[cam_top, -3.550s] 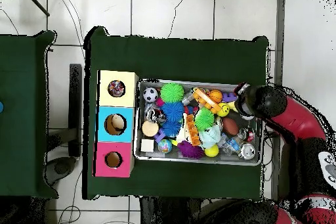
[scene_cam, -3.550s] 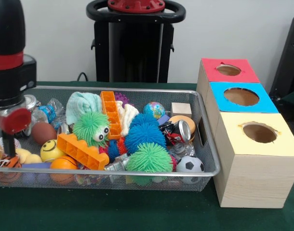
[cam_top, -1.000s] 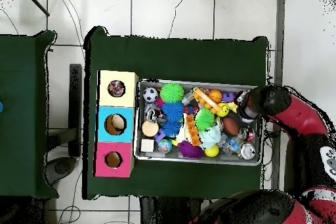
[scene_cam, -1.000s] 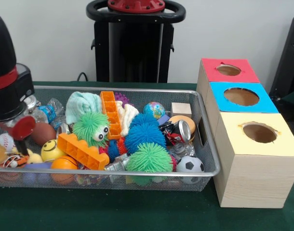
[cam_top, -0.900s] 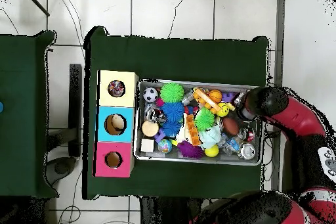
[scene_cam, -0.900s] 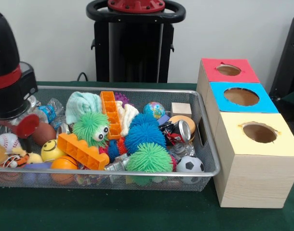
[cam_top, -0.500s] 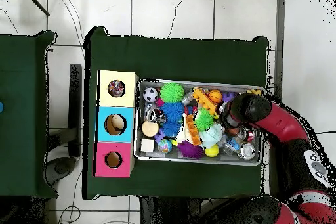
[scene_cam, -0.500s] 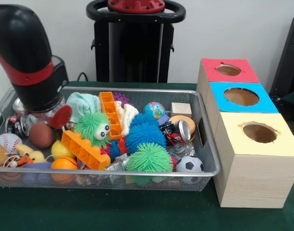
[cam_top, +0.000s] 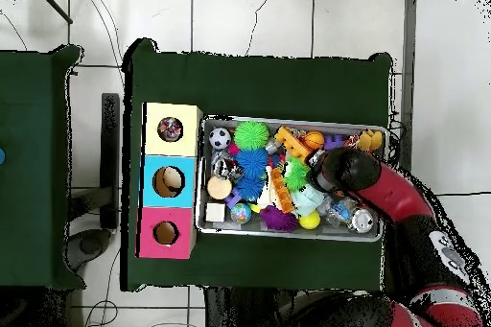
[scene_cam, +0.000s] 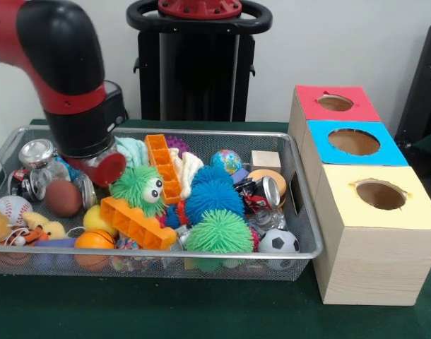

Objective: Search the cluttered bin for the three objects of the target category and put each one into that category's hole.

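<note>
The arm [scene_cam: 67,78] reaches low over the left part of the wire bin [scene_cam: 304,212], and its black and red bulk hides most of the gripper [scene_cam: 102,168]. Only a round red part shows beneath the wrist, just left of the green fuzzy toy with eyes [scene_cam: 138,187]; whether the fingers are released or clenched on anything cannot be told from either view. In the overhead view the arm [cam_top: 369,184] covers the bin's middle-right contents.

The target category cannot be read from the pictures. The bin holds a crowd of things: an orange brick [scene_cam: 136,223] lying slantwise at the front, a second orange brick [scene_cam: 161,166] standing behind it, a blue spiky ball [scene_cam: 213,196], a green spiky ball [scene_cam: 218,233], a soccer ball [scene_cam: 278,242], a baseball [scene_cam: 10,210], a brown ball [scene_cam: 63,197], an orange ball [scene_cam: 93,240], a globe ball [scene_cam: 226,161], a wooden cube [scene_cam: 266,160] and a crushed can [scene_cam: 261,192]. Silver cans at the far left [scene_cam: 37,152] are in plain view above the front mesh.

Right of the bin, on the green surface [scene_cam: 166,311], stand three boxes with round holes: red [scene_cam: 335,103], blue [scene_cam: 354,143], yellow [scene_cam: 380,195]. From overhead the yellow hole [cam_top: 170,129] shows something inside, too small to make out.
</note>
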Tool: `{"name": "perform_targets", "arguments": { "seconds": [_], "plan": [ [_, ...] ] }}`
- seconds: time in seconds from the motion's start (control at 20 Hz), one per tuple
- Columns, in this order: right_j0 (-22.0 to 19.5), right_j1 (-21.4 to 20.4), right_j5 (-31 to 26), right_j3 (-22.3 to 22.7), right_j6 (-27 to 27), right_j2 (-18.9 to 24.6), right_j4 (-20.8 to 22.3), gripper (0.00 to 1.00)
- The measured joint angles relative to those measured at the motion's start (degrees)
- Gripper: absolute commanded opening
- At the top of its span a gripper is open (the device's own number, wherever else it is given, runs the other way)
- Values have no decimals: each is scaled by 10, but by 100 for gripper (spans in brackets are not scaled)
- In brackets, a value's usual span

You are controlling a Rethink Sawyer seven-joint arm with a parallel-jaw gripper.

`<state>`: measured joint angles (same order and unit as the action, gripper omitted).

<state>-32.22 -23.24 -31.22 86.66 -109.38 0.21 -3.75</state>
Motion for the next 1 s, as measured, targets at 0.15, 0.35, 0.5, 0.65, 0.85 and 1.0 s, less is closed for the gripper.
{"name": "perform_targets", "arguments": {
  "seconds": [0.15,0.35,0.5,0.65,0.85,1.0],
  "plan": [
    [36,-10,15,20,-18,-25,-16,0],
    [91,-20,7,32,-38,-58,-20,0],
    [131,-33,-12,33,-45,-83,-20,0],
    [171,-55,-51,31,-48,-109,-20,0],
    [203,-84,-118,29,-48,-134,-20,0],
    [206,-89,-135,29,-48,-140,-20,0]
  ]
}}
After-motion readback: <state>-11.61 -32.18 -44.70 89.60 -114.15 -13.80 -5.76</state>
